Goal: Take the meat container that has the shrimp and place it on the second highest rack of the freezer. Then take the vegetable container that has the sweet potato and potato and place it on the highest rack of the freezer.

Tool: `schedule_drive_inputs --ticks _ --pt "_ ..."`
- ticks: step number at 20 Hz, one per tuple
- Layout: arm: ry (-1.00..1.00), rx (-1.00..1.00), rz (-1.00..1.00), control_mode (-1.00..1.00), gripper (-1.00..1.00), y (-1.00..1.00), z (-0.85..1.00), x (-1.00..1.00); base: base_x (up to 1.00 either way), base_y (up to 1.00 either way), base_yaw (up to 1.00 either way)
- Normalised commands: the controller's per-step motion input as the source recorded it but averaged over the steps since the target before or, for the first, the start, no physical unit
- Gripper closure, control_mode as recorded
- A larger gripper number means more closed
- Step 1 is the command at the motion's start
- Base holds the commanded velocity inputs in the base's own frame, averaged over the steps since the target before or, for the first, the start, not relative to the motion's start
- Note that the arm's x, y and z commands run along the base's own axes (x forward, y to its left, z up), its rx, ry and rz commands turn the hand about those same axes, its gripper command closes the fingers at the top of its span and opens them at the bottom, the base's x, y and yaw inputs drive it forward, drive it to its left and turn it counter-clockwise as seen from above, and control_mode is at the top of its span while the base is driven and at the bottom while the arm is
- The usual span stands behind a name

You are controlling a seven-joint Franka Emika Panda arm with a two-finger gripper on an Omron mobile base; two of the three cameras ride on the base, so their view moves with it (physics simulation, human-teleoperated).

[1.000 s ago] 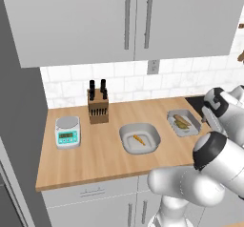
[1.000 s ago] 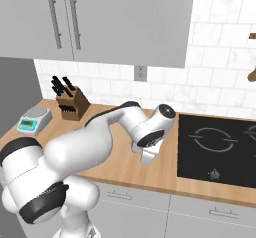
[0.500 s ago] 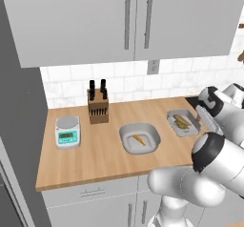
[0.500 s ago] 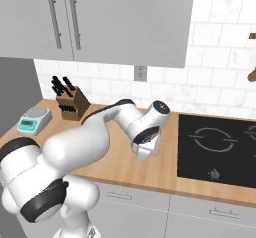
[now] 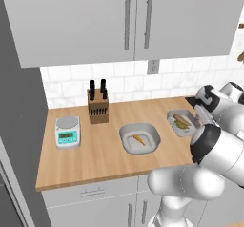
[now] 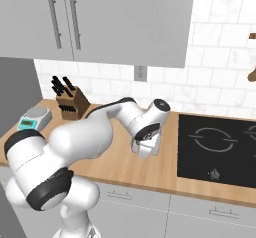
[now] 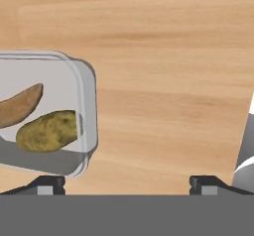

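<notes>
On the wooden tabletop (image 5: 95, 154) in the left base view, the meat container (image 5: 139, 138) with the shrimp (image 5: 138, 139) sits centrally, the vegetable container (image 5: 181, 122) right of it, beside the arm. From the right base view, the end effector (image 6: 146, 146) hangs low over the tabletop. Through the hand view, its fingertips (image 7: 47, 184) stand wide apart, empty, with the vegetable container's corner, holding the sweet potato and potato (image 7: 47, 130), at left.
</notes>
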Motion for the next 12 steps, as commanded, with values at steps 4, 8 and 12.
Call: schedule_drive_inputs --ticks 4,8,12 --pt "0.02 0.0 0.0 -1.0 -1.0 -0.06 -0.07 0.07 0.0 0.0 0.0" --pt "0.01 0.02 0.0 -1.0 -1.0 -0.23 -0.02 0.01 0.0 0.0 0.0" --pt "0.03 0.01 0.0 -1.0 -1.0 -0.2 -0.07 0.03 0.0 0.0 0.0"
